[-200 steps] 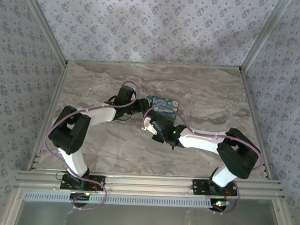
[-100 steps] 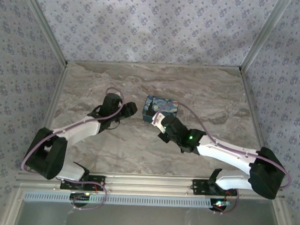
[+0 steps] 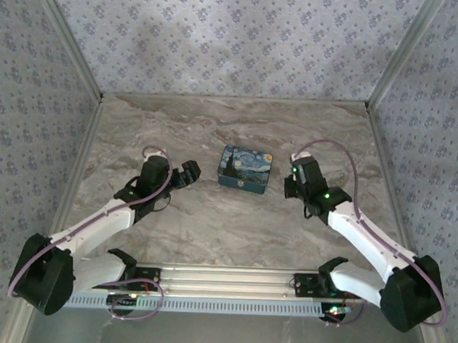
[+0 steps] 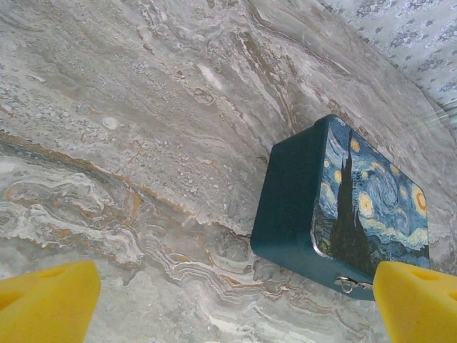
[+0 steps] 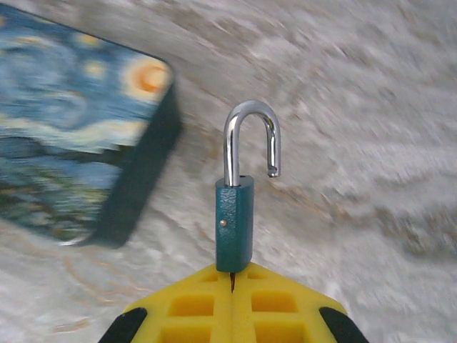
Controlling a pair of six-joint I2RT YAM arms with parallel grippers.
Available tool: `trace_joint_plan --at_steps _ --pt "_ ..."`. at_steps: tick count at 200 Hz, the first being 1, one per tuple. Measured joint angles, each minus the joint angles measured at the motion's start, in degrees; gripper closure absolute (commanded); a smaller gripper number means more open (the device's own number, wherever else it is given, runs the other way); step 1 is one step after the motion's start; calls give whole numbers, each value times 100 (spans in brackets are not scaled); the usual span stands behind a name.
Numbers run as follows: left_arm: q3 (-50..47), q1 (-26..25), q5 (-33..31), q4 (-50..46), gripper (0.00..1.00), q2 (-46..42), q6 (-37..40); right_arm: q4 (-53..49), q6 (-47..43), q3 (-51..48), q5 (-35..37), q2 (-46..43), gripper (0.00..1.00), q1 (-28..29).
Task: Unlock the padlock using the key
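Right gripper [image 5: 233, 275], right of the box [image 3: 245, 169], is clamped on the padlock [image 5: 235, 221] body, leaving its open shackle [image 5: 250, 140] free; left gripper [image 3: 189, 172], left of the box, gapes wide, holding nothing

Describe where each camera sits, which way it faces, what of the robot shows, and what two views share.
Top external: above and behind the robot, looking down on the table; the left arm and right arm flank the painted box.
Left wrist: on the left arm, looking low across the table at the box; yellow fingertips of the open left gripper show.
Right wrist: on the right arm, looking along the shut right gripper holding the padlock, shackle open.
Shared: the box appears in all three.
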Motion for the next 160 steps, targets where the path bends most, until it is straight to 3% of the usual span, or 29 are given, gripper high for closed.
trace_joint_plan --at_steps 27,56,160 --pt "-20 -74 -109 -46 2 -26 -7 -260 437 94 -164 619 100 -726" --pt "-87 -157 -157 -59 2 -26 -52 -343 697 221 -236 1078 100 -1073" --pt "-116 -280 -247 -85 2 -15 -151 2 1099 988 -509 2756 100 -1589"
